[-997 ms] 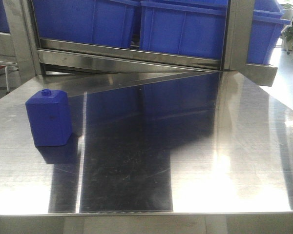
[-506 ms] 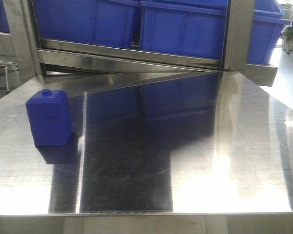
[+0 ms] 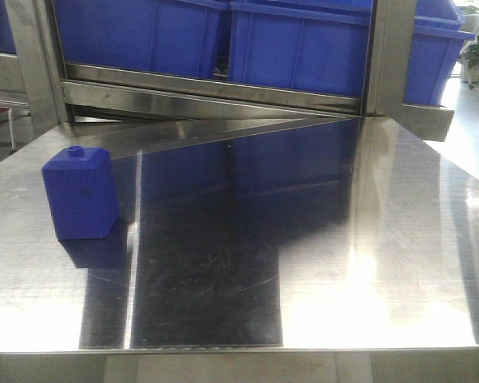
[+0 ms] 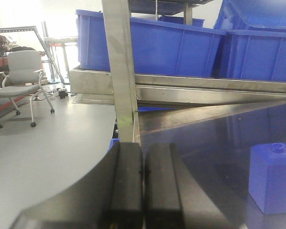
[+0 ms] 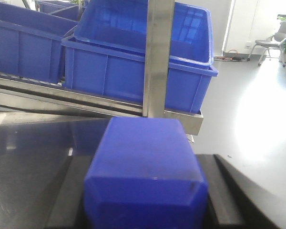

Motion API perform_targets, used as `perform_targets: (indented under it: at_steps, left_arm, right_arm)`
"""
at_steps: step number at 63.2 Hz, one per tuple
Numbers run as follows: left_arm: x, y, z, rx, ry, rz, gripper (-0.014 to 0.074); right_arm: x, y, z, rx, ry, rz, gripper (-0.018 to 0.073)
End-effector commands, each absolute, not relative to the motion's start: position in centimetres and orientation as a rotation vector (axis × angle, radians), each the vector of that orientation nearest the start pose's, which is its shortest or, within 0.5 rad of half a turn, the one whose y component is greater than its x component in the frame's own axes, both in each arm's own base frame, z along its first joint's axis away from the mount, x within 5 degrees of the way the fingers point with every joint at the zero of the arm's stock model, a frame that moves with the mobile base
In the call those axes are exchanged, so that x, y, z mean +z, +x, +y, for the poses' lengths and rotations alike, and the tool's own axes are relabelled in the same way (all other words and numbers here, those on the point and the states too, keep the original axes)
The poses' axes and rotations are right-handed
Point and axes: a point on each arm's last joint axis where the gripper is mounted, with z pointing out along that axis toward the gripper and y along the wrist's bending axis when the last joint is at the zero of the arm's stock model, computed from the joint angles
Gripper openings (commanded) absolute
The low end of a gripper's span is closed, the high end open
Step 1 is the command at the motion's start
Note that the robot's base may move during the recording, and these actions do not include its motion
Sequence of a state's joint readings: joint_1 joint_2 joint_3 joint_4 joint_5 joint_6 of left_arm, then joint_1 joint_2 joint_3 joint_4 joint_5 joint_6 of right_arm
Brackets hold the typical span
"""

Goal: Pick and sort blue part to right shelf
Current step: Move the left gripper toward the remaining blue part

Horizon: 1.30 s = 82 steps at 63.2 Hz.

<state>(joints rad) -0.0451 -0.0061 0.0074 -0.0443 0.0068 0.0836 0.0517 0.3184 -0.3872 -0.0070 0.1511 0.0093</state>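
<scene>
Found blue part (image 5: pixel 145 176) clamped between dark fingers (image 5: pixel 220 195) of right gripper (image 5: pixel 145 200), near the lens, cap hidden. Judged rigid, light, smooth plastic, likely slippery; best taken across flat side faces, mid-body. Saw right shelf (image 5: pixel 159 57) with blue bins (image 5: pixel 119 71) at far side. Noted left gripper (image 4: pixel 143 181) pressed shut, empty. Logged squat blue block (image 3: pixel 80 194) on table (image 3: pixel 343 263), left.

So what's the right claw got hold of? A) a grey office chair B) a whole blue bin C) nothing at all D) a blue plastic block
D: in the right wrist view the blue part sits clamped in the right claw.
</scene>
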Motion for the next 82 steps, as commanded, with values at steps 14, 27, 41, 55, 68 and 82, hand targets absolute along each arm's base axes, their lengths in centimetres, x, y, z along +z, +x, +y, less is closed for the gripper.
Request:
perform_targets:
  at_steps: [14, 27, 41, 55, 68, 82]
  left_arm:
    - [21.0, 5.5, -0.2, -0.055, 0.008, 1.420, 0.0124]
    - [22.1, 5.2, -0.3, -0.402, -0.302, 1.538, 0.0124]
    - [26.8, 5.1, -0.1, -0.306, -0.253, 1.572, 0.0124]
    - [30.3, 7.5, -0.3, -0.232, -0.171, 1.647, 0.0218]
    - [31.8, 11.0, -2.1, -0.255, -0.007, 1.776, 0.0657]
    - [32.8, 15.5, -4.9, -0.255, 0.113, 1.986, 0.0690]
  right_arm:
    - [32.7, 7.8, 0.3, 0.021, -0.045, 1.451, 0.0398]
    - [32.7, 7.8, 0.3, 0.021, -0.045, 1.451, 0.0398]
    - [32.7, 7.8, 0.3, 0.021, -0.045, 1.451, 0.0398]
    - [32.7, 7.8, 0.3, 0.021, -0.045, 1.451, 0.0398]
    - [32.7, 7.8, 0.3, 0.021, -0.045, 1.451, 0.0398]
    - [32.7, 7.8, 0.3, 0.021, -0.045, 1.451, 0.0398]
